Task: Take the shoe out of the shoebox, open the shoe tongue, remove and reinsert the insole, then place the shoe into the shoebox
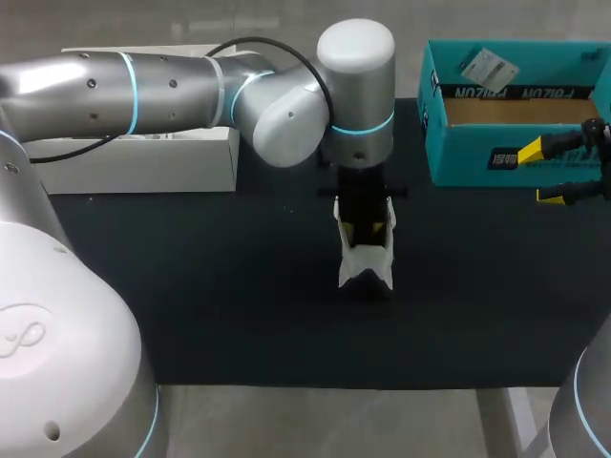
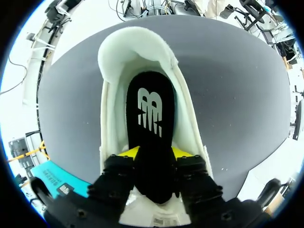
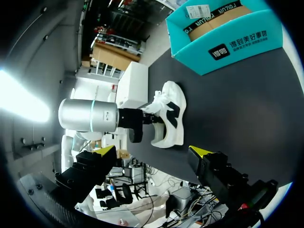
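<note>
Black table top [image 1: 239, 315], white box [image 1: 143, 162] at its far-left edge

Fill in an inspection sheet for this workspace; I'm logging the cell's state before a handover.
Surface: black mat covering the table.
Job's things: white shoe at mid-mat under the left hand; black insole inside the shoe; teal shoebox open at the mat's far right.
Clutter: white box at the far left.
Hands: left hand shut on the insole; right hand open, by the shoebox's front.
Cables: black cable looping over the left arm.
Surroundings: shelves, chairs, equipment and tangled cables beyond the table.
</note>
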Available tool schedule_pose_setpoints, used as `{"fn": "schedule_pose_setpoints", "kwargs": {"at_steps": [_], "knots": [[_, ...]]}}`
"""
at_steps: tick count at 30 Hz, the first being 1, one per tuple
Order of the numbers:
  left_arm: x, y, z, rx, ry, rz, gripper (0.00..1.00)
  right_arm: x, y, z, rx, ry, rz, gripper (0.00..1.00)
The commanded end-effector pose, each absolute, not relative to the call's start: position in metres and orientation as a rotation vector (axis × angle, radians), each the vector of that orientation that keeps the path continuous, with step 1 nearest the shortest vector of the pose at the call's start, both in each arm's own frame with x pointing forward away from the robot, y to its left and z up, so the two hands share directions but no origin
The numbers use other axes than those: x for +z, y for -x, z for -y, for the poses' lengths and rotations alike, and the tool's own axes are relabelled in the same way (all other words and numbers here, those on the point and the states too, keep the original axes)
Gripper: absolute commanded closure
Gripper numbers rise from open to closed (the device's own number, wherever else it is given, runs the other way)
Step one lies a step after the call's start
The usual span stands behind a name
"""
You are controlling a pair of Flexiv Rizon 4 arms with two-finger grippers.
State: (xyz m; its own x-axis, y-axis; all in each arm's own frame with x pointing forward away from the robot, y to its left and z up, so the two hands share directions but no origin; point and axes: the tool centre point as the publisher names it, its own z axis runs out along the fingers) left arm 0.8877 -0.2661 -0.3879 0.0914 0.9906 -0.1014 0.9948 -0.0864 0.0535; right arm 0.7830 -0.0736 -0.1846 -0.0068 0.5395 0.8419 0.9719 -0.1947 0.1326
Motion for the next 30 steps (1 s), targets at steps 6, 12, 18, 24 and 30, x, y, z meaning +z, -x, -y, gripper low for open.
{"fn": "schedule_pose_setpoints", "kwargs": {"at_steps": [6, 12, 18, 24, 30], "knots": [[-0.378, -0.890, 0.265, -0.039, -2.216, -2.041, 0.27, -0.185, -0.782, 0.073, -1.113, 1.773, 1.563, 0.00], [-0.379, -0.887, 0.267, -0.042, -2.226, -2.050, 0.09, -0.185, -0.782, 0.073, -1.113, 1.773, 1.563, 0.00], [-0.372, -0.885, 0.263, -0.054, -2.213, -2.078, 0.00, -0.185, -0.782, 0.073, -1.113, 1.773, 1.563, 0.00], [-0.361, -0.891, 0.265, -0.058, -2.188, -2.073, 0.00, -0.185, -0.782, 0.073, -1.113, 1.773, 1.563, 0.00], [-0.347, -0.898, 0.267, -0.053, -2.170, -2.062, 0.36, -0.185, -0.782, 0.073, -1.113, 1.773, 1.563, 0.00]]}}
